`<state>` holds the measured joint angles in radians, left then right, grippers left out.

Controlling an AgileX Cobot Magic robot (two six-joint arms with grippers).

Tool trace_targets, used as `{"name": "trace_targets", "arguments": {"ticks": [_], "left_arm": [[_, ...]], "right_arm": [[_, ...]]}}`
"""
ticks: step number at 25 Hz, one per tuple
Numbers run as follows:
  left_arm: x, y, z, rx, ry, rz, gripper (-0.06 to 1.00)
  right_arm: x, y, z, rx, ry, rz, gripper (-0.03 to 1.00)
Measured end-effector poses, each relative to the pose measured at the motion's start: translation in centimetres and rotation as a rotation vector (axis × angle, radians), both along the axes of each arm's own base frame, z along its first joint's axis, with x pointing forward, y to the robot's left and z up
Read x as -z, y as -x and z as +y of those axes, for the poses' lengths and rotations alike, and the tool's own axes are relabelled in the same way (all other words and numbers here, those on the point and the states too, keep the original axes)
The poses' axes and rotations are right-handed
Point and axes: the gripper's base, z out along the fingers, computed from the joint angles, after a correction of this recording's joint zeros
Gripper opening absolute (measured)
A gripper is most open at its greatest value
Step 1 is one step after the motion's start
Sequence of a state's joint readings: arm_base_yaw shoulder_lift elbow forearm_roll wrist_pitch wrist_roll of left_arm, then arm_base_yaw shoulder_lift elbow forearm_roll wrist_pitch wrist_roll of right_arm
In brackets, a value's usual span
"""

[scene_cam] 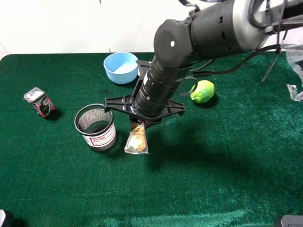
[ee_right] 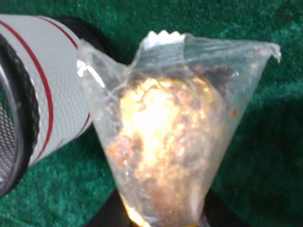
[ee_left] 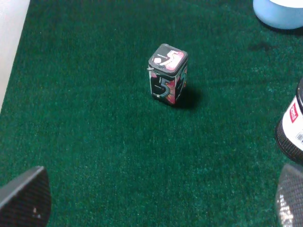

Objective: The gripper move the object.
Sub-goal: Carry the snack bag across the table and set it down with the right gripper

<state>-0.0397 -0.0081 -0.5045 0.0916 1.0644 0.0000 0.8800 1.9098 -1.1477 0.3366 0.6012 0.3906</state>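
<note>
My right gripper (scene_cam: 138,126) reaches across the middle of the green cloth and is shut on the top end of the clear packet with a light brown snack in it. The packet hangs down from the fingers, its lower end close to the cloth, just right of the black mesh cup (scene_cam: 96,126). In the right wrist view the packet (ee_right: 165,142) fills the middle, held by the gripper (ee_right: 161,220), with the cup's white label (ee_right: 42,90) beside it. My left gripper (ee_left: 156,198) is open and empty over bare cloth, with only the tips of its fingers (ee_left: 23,198) showing.
A small red-black can (scene_cam: 40,102) stands at the left, also seen in the left wrist view (ee_left: 168,74). A light blue bowl (scene_cam: 121,67) sits at the back. A green lime (scene_cam: 202,91) lies right of the arm. Clear plastic (scene_cam: 296,71) lies at the right edge.
</note>
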Motion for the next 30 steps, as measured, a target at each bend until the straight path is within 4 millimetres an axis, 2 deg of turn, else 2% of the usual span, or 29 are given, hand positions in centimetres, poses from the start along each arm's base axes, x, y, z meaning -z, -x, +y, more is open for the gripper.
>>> {"name": "trace_targets", "arguments": {"ticks": [6, 21, 23, 28, 30], "left_arm": [[0.00, 0.00, 0.00, 0.003, -0.004, 0.000, 0.96], [0.00, 0.00, 0.00, 0.003, -0.004, 0.000, 0.96], [0.00, 0.00, 0.00, 0.003, -0.004, 0.000, 0.96], [0.00, 0.00, 0.00, 0.003, -0.004, 0.000, 0.96], [0.00, 0.00, 0.00, 0.003, -0.004, 0.000, 0.96]], "right_arm": [[1.02, -0.09, 0.21, -0.008, 0.005, 0.010, 0.13], [1.06, -0.23, 0.23, 0.001, 0.004, -0.001, 0.14], [1.06, -0.23, 0.23, 0.001, 0.004, -0.001, 0.22], [1.05, -0.23, 0.22, -0.001, 0.005, -0.002, 0.61], [1.07, -0.25, 0.16, -0.009, 0.012, -0.007, 0.66]]}}
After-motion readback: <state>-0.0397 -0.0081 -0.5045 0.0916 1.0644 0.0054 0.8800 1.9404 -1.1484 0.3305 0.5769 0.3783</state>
